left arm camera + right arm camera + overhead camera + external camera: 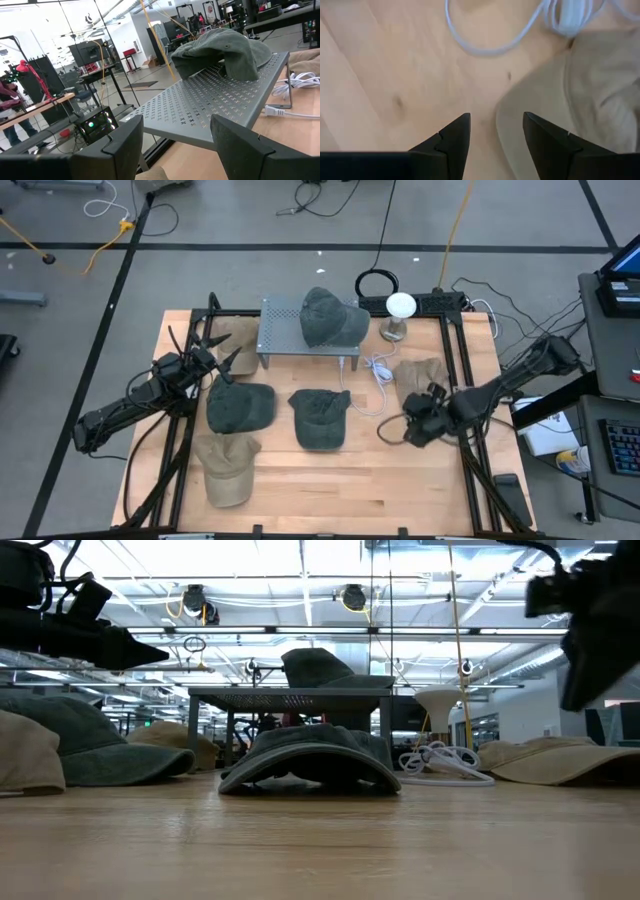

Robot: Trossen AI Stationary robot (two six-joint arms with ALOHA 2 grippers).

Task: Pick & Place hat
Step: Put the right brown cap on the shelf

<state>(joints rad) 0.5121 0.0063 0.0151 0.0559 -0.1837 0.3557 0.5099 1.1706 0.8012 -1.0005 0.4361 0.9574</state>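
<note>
- Resting on the perforated grey metal stand (300, 338) toward the back of the desk (400, 490) was a dark green hat (328, 315), lying crumpled on the stand's right half; the left wrist view showed it (220, 50) slumped on the perforated top.
- Two more dark green hats lay flat on the wood in front of the stand: one (240, 406) on the left and one (320, 416) near the middle, close together but not touching.
- A tan hat (226, 468) sat near the front-left part of the desk, just in front of the left green one.
- Another tan hat (420, 374) lay on the right side, and a further tan one (232, 338) seemed to lie partly hidden left of the stand, though the arm obscured it.
- The left tool (218, 360) hovered above the desk beside the stand's left end, its fingers (125, 142) apart and holding nothing.
- The right tool (412, 418) hung over the right side, pointing down at the edge of the right tan hat (560, 105); its fingers (452, 135) stood apart and empty.
- A white cable (378, 372) coiled on the wood between the stand and the right tan hat.
- A small white lamp (399, 308) stood just right of the stand.
</note>
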